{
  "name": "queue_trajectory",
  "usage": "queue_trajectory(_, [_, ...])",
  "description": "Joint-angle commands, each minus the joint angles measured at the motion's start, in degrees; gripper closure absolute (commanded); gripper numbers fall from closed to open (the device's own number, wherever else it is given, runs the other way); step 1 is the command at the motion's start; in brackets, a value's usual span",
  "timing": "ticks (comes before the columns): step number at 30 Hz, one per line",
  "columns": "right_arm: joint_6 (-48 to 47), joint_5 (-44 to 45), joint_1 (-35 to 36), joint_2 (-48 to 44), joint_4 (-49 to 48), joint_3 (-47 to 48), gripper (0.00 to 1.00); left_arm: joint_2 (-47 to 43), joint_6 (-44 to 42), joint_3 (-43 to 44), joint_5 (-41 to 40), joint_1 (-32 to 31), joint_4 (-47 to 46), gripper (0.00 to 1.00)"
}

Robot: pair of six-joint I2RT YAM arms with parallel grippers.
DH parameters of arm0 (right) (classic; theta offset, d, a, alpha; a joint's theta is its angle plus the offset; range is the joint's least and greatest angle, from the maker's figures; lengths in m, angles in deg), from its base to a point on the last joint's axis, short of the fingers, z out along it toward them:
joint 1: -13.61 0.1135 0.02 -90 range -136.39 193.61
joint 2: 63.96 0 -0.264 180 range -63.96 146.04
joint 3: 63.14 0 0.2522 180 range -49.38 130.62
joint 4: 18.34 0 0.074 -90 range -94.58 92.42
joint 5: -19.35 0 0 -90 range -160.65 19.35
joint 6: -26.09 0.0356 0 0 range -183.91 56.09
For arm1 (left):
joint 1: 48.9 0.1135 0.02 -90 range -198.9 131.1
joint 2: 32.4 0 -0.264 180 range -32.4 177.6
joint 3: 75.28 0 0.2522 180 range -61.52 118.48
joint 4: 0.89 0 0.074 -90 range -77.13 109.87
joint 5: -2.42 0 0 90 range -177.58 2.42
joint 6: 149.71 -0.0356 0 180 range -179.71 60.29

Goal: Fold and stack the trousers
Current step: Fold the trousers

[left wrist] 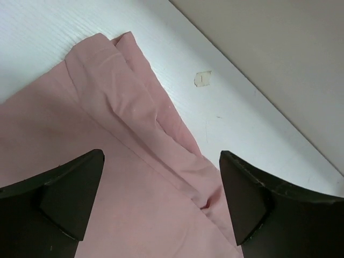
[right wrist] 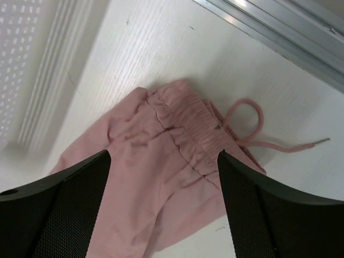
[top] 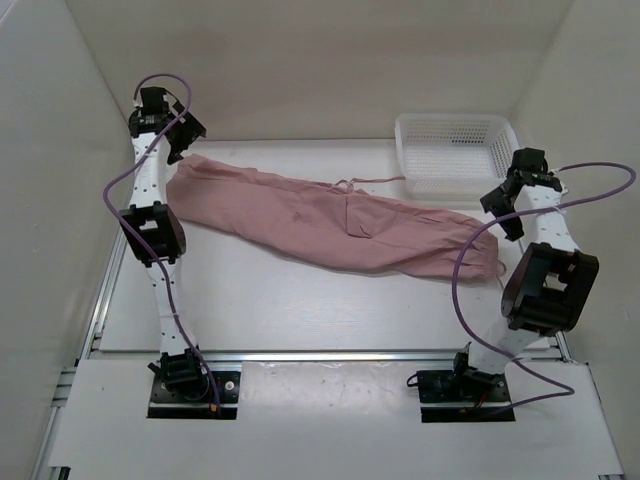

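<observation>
Top view: trousers (top: 330, 222) lie as one long pink strip across the table (top: 300, 310), from near the far-left corner slanting to the right edge, legs apparently laid one on the other. White basket (top: 455, 121) in the far-right corner, just beside the strip. Left gripper (top: 183, 143) over the left end, right gripper (top: 503, 212) over the right end. Left wrist view: left gripper (left wrist: 161, 201) fingers wide, holding nothing, leg ends (left wrist: 110, 105) flat below. Right wrist view: right gripper (right wrist: 164, 207) fingers wide too, nothing held, waistband (right wrist: 188, 129) and looped drawstring (right wrist: 250, 121) under it. Step looks like between folds: lengthwise fold done, crosswise not yet. Next move calls for pinching one end cleanly, both layers, and carrying it over onto the other end.
</observation>
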Motion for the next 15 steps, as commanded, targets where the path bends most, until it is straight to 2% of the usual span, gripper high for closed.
queue_trajectory(1, [-0.87, -0.44, 0.05, -6.77, -0.21, -2.37, 0.15, -10.37, -3.48, -4.17, 1.73, 0.95, -2.54, 0.0])
queue_trajectory(3, [-1.49, -1.48, 0.05, -9.16, -0.21, -6.06, 0.15, -15.72, -4.72, -8.66, 3.57, 2.53, -2.54, 0.0])
queue_trajectory(4, [-2.1, -2.8, 0.05, -11.43, -0.21, -7.55, 0.15, -17.58, -5.6, -14.16, 4.1, 4.37, -2.01, 0.05])
queue_trajectory(7, [-2.64, -9.29, 0.05, -15.56, -0.21, -14.67, 0.12, -23.56, -6.84, -22.19, 0.88, 6.84, -0.34, 0.38])
queue_trajectory(8, [-2.64, -10.97, 0.05, -16.37, -0.21, -16.6, 0.09, -24.44, -7.53, -26.74, 0.07, 7.37, 0.53, 0.55])
queue_trajectory(9, [-2.64, -13.59, 0.05, -18.03, -0.21, -20.53, 0.06, -24.97, -7.54, -28.96, 0.06, 7.9, 1.06, 0.55])
queue_trajectory(10, [-2.03, -14.58, 0.05, -19.0, -0.21, -22.49, 0.06, -24.98, -8.32, -30.81, 0.06, 7.9, 2.63, 0.5])
queue_trajectory(11, [-2.02, -15.37, 0.05, -19.88, -0.21, -24.33, 0.05, -24.98, -8.33, -33.35, 0.58, 8.51, 3.96, 0.39])
queue_trajectory(12, [-1.41, -16.07, 0.05, -20.76, -0.21, -26.09, 0.05, -23.15, -8.94, -34.51, 1.37, 8.52, 5.36, 0.21])
queue_trajectory(15, [-0.7, -18.01, 0.05, -24.62, -0.21, -30.76, 0.05, -19.37, -9.47, -38.12, 3.83, 7.12, 5.9, 0.08])
